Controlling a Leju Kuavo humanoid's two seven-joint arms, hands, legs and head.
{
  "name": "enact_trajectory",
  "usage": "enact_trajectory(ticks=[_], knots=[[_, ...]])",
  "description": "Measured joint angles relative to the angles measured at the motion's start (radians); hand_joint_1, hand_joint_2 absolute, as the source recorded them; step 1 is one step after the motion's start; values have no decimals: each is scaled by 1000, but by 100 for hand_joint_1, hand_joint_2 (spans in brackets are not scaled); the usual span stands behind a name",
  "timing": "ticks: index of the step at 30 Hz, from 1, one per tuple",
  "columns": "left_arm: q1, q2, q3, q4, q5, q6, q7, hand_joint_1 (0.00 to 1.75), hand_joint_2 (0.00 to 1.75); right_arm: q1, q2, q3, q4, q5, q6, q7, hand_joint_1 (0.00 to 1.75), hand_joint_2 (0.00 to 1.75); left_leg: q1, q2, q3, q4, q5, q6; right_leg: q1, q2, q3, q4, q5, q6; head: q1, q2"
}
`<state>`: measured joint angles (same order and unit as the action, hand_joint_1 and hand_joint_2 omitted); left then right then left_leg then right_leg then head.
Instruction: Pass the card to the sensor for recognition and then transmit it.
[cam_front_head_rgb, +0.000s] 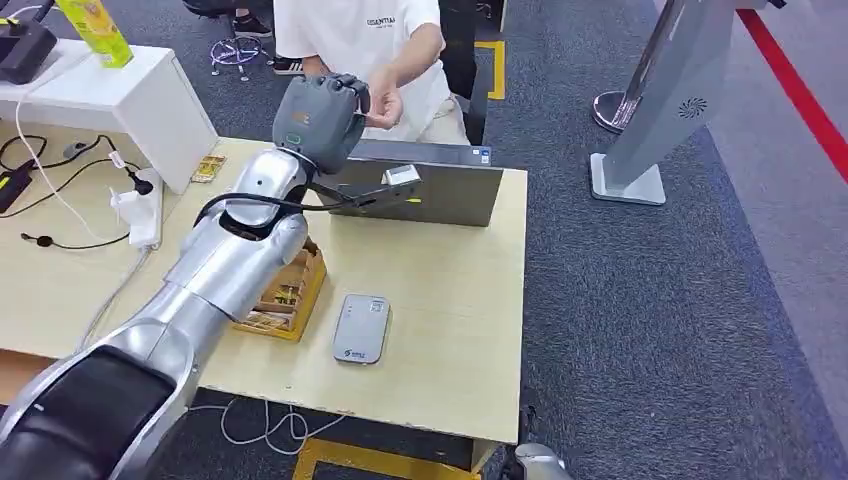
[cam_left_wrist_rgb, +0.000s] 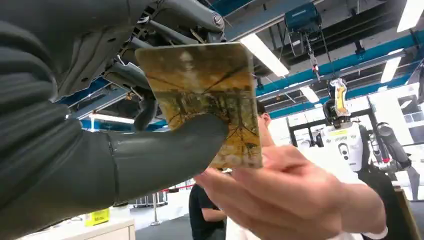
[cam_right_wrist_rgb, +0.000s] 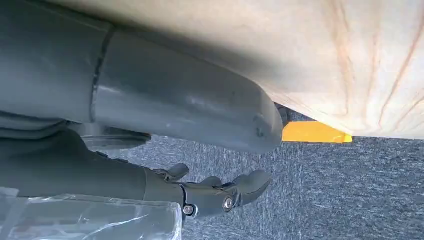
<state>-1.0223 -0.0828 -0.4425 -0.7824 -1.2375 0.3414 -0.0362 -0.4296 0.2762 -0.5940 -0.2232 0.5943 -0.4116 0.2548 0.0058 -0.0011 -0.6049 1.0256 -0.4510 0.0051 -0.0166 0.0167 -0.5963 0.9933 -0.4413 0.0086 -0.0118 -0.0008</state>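
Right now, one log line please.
phase: handover | left hand: holds yellow picture card | person's hand: touching card | right hand: empty, below table

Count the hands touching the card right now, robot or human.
2. The robot's left hand pinches the card under its thumb, raised beyond the table's far edge. A person's hand reaches in from the far side and touches its lower edge.

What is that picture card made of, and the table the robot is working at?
The card looks like stiff, glossy printed plastic or coated card: it stays flat in the left robot hand, edges crisp. The table looks like pale wood or laminate, with visible grain.
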Motion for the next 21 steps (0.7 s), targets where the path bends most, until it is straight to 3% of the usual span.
enact_trajectory(ticks=[16, 21], knots=[[15, -15, -18, -5, 40, 0, -43, 175, 175, -1, 0, 0, 0, 11, 0, 18, 0, 0, 0, 0, 0, 0, 0, 0, 0, 0, 0, 0, 0, 0, 0, 0], [141, -1, -66, -227, 121, -11, -88, 175, 175, 1, -8, 0, 0, -6, 0, 18, 0, 0, 0, -1, -1, 0, 0, 0, 0, -1, 0, 0, 0, 0, 0, 0]])
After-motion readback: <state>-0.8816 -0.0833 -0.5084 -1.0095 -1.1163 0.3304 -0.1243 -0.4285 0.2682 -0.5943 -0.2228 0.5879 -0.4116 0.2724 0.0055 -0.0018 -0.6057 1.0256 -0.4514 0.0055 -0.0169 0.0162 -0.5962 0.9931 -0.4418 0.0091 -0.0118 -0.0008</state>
